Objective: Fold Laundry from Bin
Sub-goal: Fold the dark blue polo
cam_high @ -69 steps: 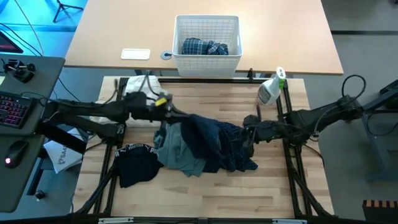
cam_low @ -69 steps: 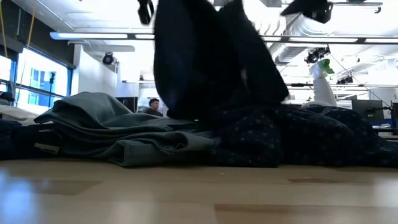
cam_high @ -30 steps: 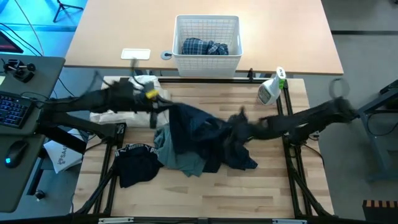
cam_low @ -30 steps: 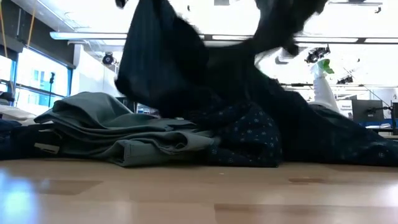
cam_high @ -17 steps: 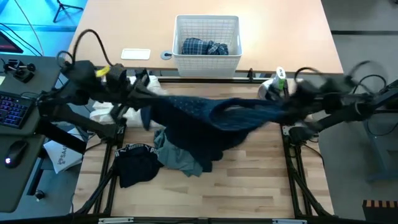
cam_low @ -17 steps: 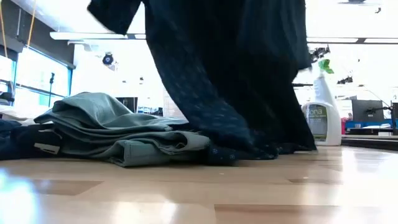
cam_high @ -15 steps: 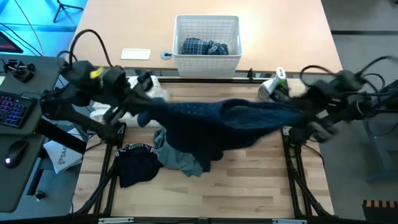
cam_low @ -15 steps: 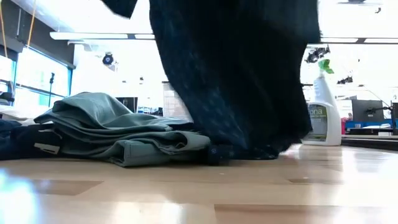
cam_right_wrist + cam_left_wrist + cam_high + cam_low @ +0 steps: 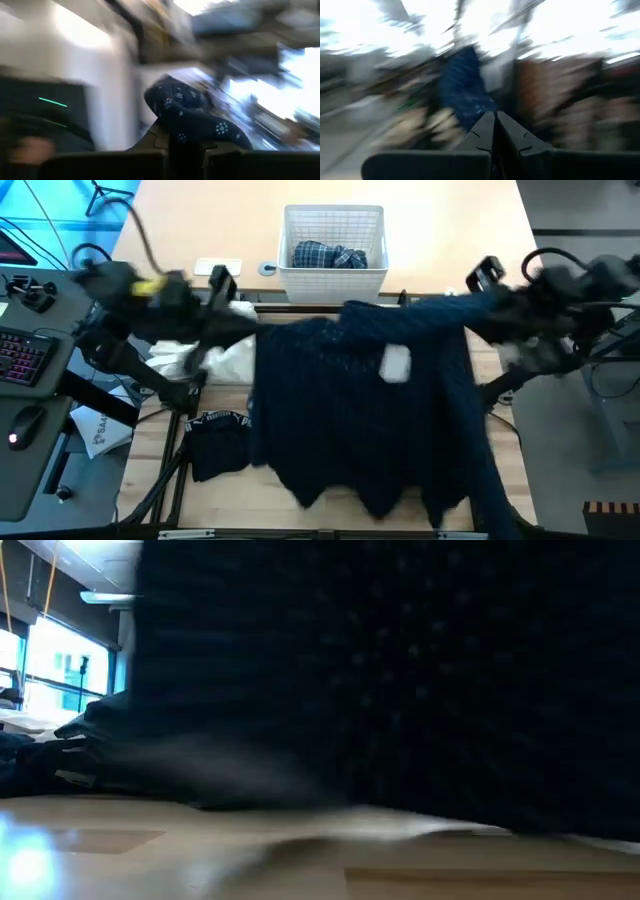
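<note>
— While both arms hold high over the table, what hangs between them?

— One garment: the navy dotted shirt (image 9: 370, 420). It is spread out wide and hangs as a broad curtain from the far side of the table (image 9: 520, 470) towards the near edge. In the low view the dark cloth fills almost the whole picture.

— State of the left gripper (image 9: 222, 288)?

— Clamped tight on one top corner of the shirt, on the left near the far edge of the table. In the left wrist view its two fingers (image 9: 482, 132) meet, with blue dotted cloth just ahead of them.

— And the right gripper (image 9: 485, 280)?

— Closed on the opposite top corner, on the right, at about the same height. The right wrist view shows a fold of dotted fabric bunched over its fingers (image 9: 161, 135).

— Where is the bin (image 9: 334, 250)?

— It stands on the lighter table beyond the work surface, just behind the top edge of the navy shirt. The plaid shirt (image 9: 328, 256) lies inside it.

— Other laundry?

— The white cloth (image 9: 215, 360) lies under the left arm. The black piece (image 9: 215, 450) with white lettering sits at the left of the table, partly covered by the navy shirt. In the low view, the grey-green top (image 9: 105, 745) shows at the left edge, lying on the tabletop.
</note>
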Controlling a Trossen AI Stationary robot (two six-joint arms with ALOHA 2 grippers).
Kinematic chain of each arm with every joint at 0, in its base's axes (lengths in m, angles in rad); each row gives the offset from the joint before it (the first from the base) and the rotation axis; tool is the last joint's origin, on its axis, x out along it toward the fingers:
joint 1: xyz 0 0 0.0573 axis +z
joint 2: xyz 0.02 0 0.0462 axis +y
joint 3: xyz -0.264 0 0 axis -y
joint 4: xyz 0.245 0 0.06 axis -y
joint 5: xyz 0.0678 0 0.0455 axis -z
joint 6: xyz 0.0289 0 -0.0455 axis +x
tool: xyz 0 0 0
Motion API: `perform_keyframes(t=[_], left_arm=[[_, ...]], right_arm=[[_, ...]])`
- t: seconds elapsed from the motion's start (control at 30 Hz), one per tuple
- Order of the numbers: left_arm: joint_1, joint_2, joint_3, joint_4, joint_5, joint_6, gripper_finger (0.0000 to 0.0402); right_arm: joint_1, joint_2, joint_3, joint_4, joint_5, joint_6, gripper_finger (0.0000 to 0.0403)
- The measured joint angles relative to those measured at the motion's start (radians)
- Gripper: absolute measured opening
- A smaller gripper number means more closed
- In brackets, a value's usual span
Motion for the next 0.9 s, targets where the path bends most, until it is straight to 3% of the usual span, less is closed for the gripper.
perform_keyframes(t=[0.13,0.23,0.37,0.47,0.6,0.77,0.9], left_arm=[[0.099,0.009,-0.005,-0.296,-0.28,-0.011,0.0],[0.179,0.018,-0.047,-0.485,-0.402,-0.075,0.0],[0.272,0.033,-0.189,-0.645,-0.474,-0.132,0.0],[0.326,0.034,-0.355,-0.667,-0.481,-0.159,0.0],[0.381,0.032,-0.575,-0.641,-0.443,-0.201,0.0],[0.417,0.032,-0.803,-0.492,-0.281,-0.245,0.0],[0.432,0.032,-0.896,-0.361,-0.197,-0.25,0.0]], right_arm=[[-0.077,-0.007,0.006,-0.308,0.312,0.068,0.0012],[-0.149,-0.02,-0.029,-0.522,0.436,0.164,0.0012],[-0.26,-0.029,-0.151,-0.716,0.472,0.296,0.0012],[-0.342,-0.038,-0.31,-0.767,0.46,0.358,0.0012],[-0.45,-0.063,-0.579,-0.71,0.384,0.398,0.0012],[-0.571,-0.047,-0.924,-0.398,0.177,0.384,0.0012],[-0.644,-0.021,-1.084,-0.162,0.185,0.365,0.0014]])
